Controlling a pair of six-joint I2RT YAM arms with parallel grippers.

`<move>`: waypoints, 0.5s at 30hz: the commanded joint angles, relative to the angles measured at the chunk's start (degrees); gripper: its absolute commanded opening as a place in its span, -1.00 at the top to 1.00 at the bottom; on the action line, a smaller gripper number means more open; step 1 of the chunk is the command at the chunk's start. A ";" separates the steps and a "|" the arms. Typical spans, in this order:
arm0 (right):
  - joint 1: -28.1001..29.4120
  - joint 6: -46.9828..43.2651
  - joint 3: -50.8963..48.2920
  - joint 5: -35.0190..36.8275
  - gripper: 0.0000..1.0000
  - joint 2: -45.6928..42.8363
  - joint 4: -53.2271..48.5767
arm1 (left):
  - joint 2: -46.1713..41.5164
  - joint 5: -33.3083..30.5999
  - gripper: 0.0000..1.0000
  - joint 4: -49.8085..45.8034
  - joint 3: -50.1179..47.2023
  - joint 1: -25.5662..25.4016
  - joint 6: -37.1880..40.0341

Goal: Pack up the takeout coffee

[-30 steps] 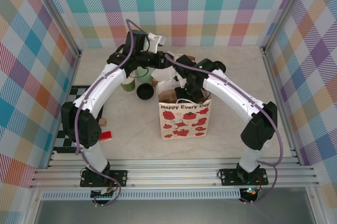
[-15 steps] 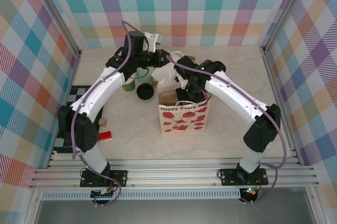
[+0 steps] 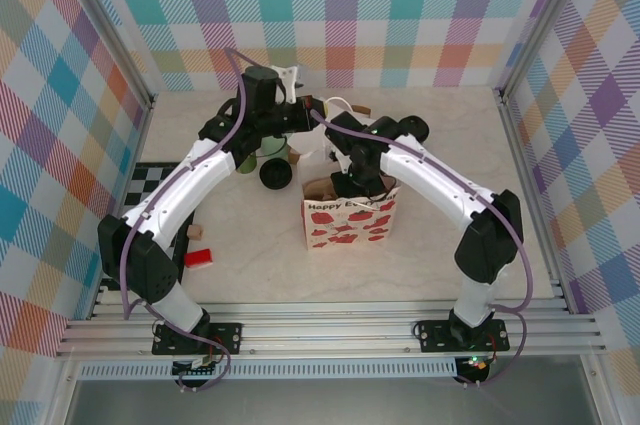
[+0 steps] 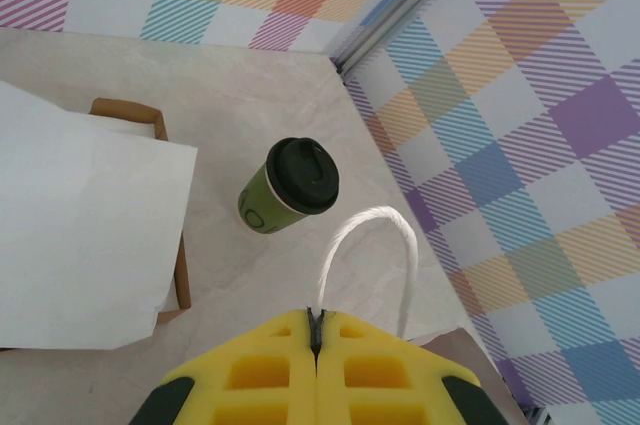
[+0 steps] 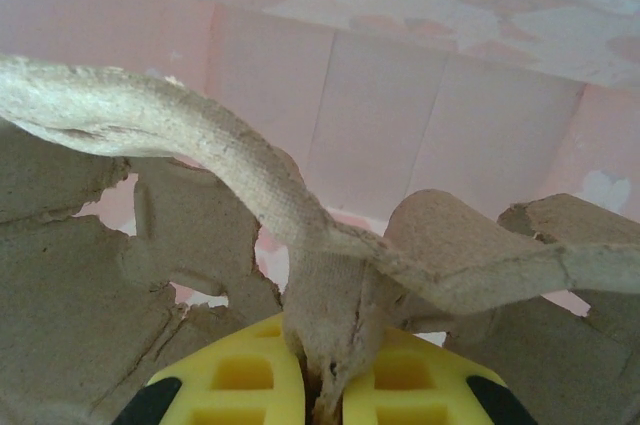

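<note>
Pastel plaid walls (image 3: 340,5) enclose a pale marble-look tabletop (image 3: 250,245).
Aluminium rails (image 3: 330,320) edge the near side; a black-and-white checkered mat (image 3: 150,177) lies at left, evenly lit.

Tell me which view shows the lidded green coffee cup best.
Left wrist: the coffee cup stands upright and unobstructed, lid and green wall both clear. Top external has it small, partly behind the right arm. Right wrist faces a cardboard carrier.

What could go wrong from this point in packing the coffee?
1. The left gripper pinches only the thin handle of the bag; a pull could tip or tear it.
2. The right gripper grips a thin ridge of the cardboard tray inside the bag; it may rip.
3. The coffee cup stands outside with both grippers occupied.
</note>
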 commanded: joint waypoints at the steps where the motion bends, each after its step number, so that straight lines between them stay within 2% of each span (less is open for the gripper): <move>1: 0.39 -1.01 0.90 1.08 0.99 1.44 -1.19 | -0.61 -0.15 1.00 -0.08 0.19 0.27 -2.44; 10: 0.39 -1.63 -0.21 1.72 1.00 4.58 0.09 | -0.11 -2.37 1.00 -2.43 0.54 0.27 -3.37; 15: 0.60 -2.25 -1.93 2.48 1.00 4.49 0.28 | -0.02 -4.95 1.00 -4.09 2.63 0.52 -0.64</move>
